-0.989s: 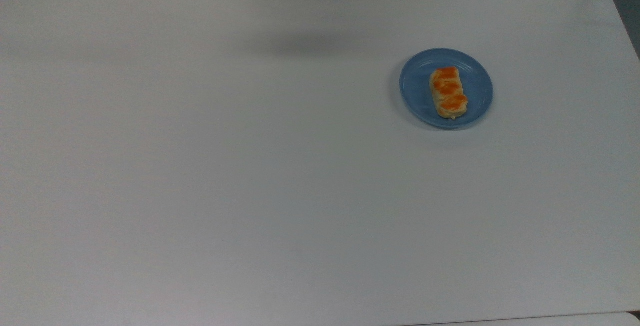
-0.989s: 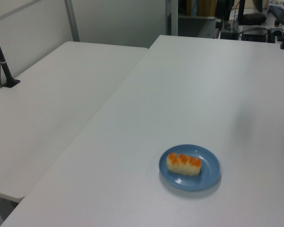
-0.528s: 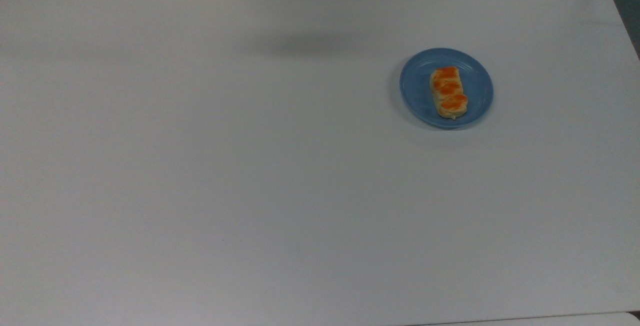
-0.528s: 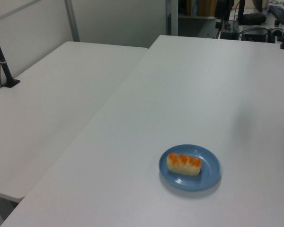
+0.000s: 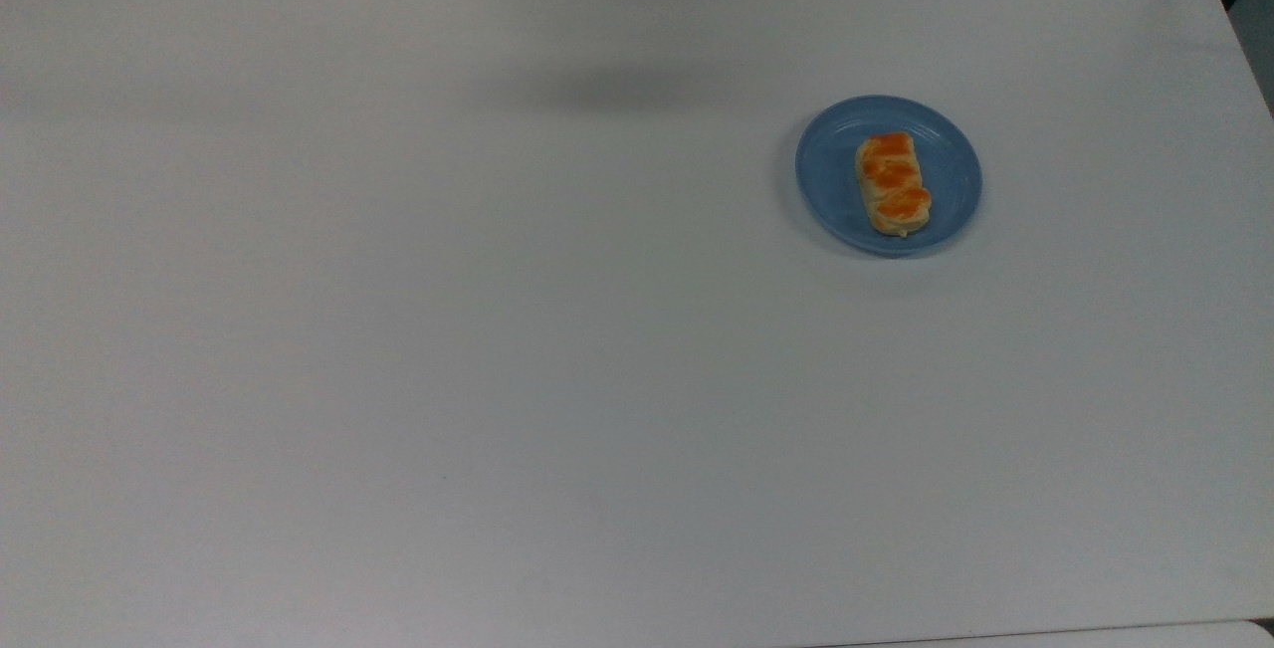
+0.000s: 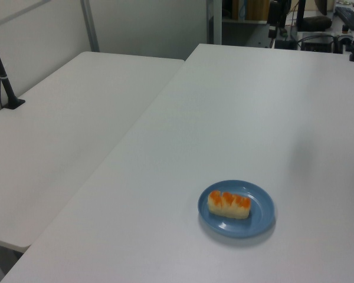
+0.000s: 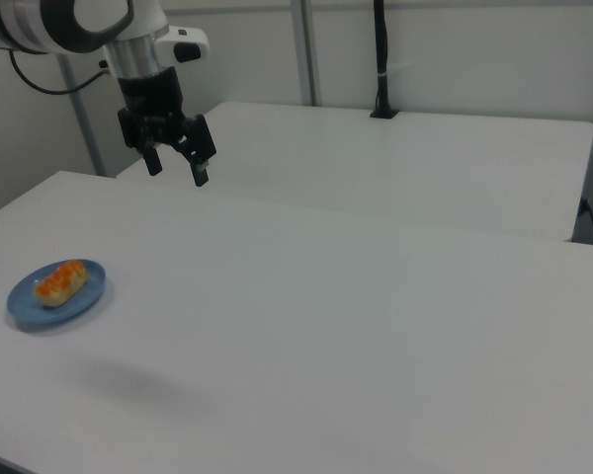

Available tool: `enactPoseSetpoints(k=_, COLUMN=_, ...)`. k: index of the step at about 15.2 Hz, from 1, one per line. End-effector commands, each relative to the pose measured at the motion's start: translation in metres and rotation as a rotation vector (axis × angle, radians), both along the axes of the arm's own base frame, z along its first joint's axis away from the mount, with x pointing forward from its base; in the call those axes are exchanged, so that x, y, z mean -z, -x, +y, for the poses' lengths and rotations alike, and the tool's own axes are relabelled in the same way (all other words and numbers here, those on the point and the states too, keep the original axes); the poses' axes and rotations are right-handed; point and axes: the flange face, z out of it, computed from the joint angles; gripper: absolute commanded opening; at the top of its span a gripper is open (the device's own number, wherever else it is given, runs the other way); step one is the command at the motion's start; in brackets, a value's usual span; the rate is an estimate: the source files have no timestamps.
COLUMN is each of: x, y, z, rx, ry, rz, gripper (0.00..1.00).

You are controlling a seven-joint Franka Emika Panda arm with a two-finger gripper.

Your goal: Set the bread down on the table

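The bread (image 5: 893, 183) sits on the blue plate (image 5: 830, 170), lying lengthwise across the middle, its three orange bumps facing up. In the left view the bread (image 6: 229, 203) fills most of the plate (image 6: 261, 220) from side to side, with blue rim showing all round. Nothing else is in that plate, and the plate rests flat on the white counter (image 5: 498, 349), toward the top view's right.

Up in the right view, the hand (image 7: 176, 168) hangs high above the counter (image 7: 356, 326), fingers spread wide and pointing down, holding nothing. It is well apart from the bread (image 7: 60, 281), which lies toward the right view's left on its plate (image 7: 86, 298). So by my read the job has not started: the reach and the grasp are both to come.

What could go wrong? The roll looks soft, so a hard squeeze could crush it. Closing across the glossy bumps could let it slip, so across the narrow sides looks the safer bet. Come down too low and the fingers could strike the plate's rim and shove the whole plate along the smooth counter. Lift too fast and the plate may tip or ride up with the bread.

Behind, a second white table (image 7: 415, 163) stands beside this one.
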Motion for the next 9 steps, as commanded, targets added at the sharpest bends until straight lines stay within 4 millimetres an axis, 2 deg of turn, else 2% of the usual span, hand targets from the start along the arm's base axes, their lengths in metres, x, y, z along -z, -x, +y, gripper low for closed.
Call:
enactPoseSetpoints(k=1, x=0.007, y=0.007, z=0.022, rx=-0.056, ry=0.003, rz=0.037, gripper=1.0)
enactPoseSetpoints(k=3, x=0.009, y=0.004, z=0.023, rx=-0.061, ry=-0.001, rz=0.032, gripper=1.0)
enactPoseSetpoints(k=4, x=0.011, y=0.004, z=0.036, rx=-0.083, ry=0.0, rz=0.039, gripper=1.0)
enactPoseSetpoints(k=5, x=0.014, y=0.004, z=0.057, rx=-0.123, ry=0.004, rz=0.043, gripper=1.0)
enactPoseSetpoints(k=6, x=0.019, y=0.004, z=0.066, rx=-0.14, ry=0.006, rz=0.054, gripper=1.0)
enactPoseSetpoints(k=7, x=0.026, y=0.005, z=0.077, rx=-0.161, ry=0.006, rz=0.068, gripper=1.0)
enactPoseSetpoints(k=8, x=0.037, y=0.006, z=0.101, rx=-0.204, ry=0.009, rz=0.088, gripper=1.0)
enactPoseSetpoints(k=9, x=0.046, y=0.005, z=0.114, rx=-0.229, ry=0.011, rz=0.101, gripper=1.0)
